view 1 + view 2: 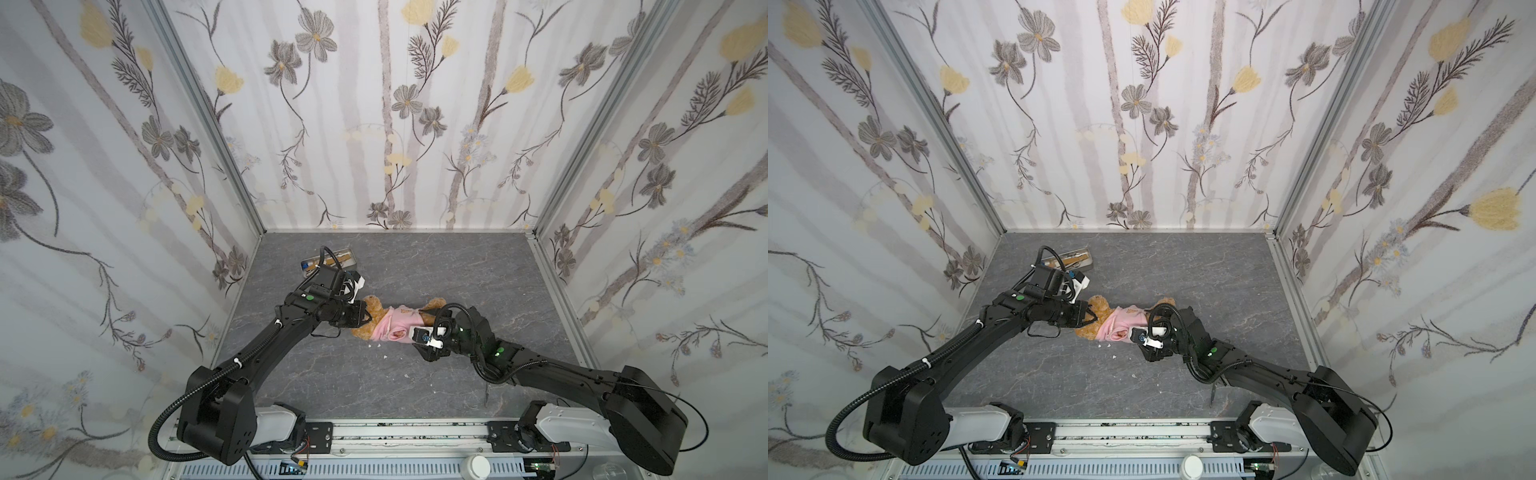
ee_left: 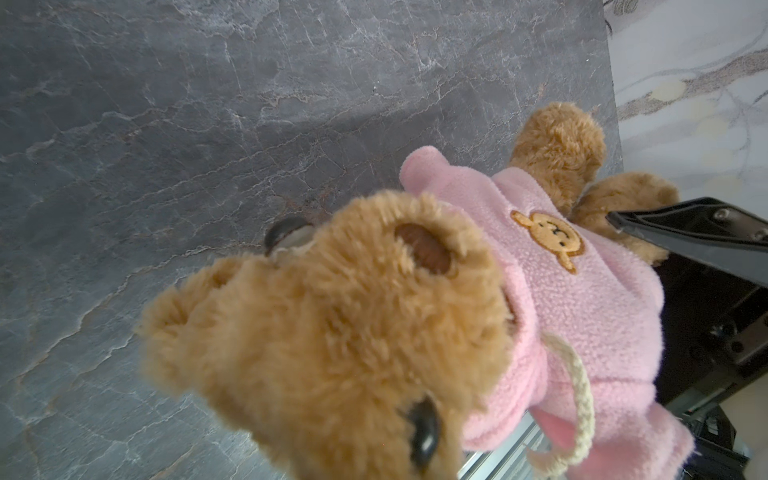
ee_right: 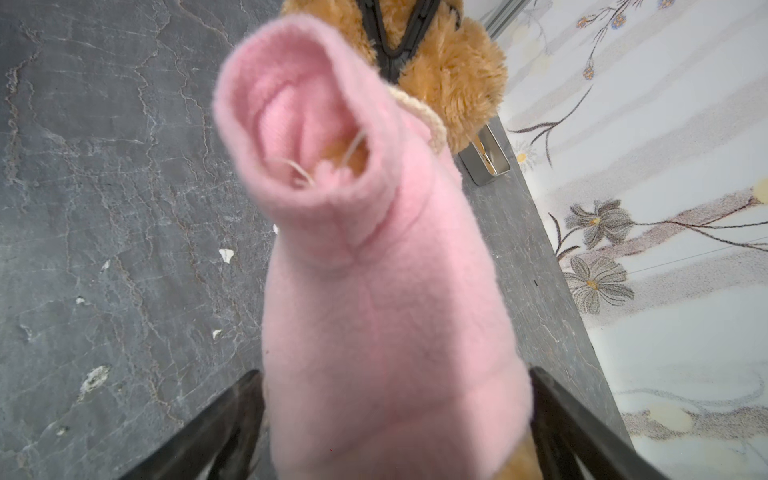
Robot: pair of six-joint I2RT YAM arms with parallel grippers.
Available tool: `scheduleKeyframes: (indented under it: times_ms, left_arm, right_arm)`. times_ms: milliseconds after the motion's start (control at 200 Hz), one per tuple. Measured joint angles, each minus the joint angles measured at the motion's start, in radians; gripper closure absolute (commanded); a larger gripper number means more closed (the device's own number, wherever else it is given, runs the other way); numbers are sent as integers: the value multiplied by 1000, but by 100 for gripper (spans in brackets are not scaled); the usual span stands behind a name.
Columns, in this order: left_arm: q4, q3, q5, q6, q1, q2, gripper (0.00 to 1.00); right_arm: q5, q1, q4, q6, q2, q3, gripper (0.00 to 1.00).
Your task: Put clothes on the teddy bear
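The teddy bear (image 1: 371, 308) is lying across the surface (image 1: 374, 382), its head pointing at my left arm (image 1: 266, 345) and its feet at my right arm (image 1: 552, 370). My left jaws are pinching its head fur tight. My right jaws are standing wide open around the pink shirt (image 1: 392, 322) by its legs, so I am guessing they are nearer for tugging it down.
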Motion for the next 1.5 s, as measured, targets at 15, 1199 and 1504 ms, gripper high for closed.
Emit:
scheduleKeyframes:
  times_ms: [15, 1199, 1504]
  left_arm:
    - [-1, 0, 3, 3, -1, 1, 100]
    - [90, 55, -220, -2, 29, -109, 30]
    - [291, -162, -278, 371, -185, -484, 50]
  right_arm:
    - [0, -4, 6, 0, 4, -2, 7]
    - [-217, -92, 341, 319, -55, -147, 100]
    - [-219, -84, 359, 432, -17, -139, 100]
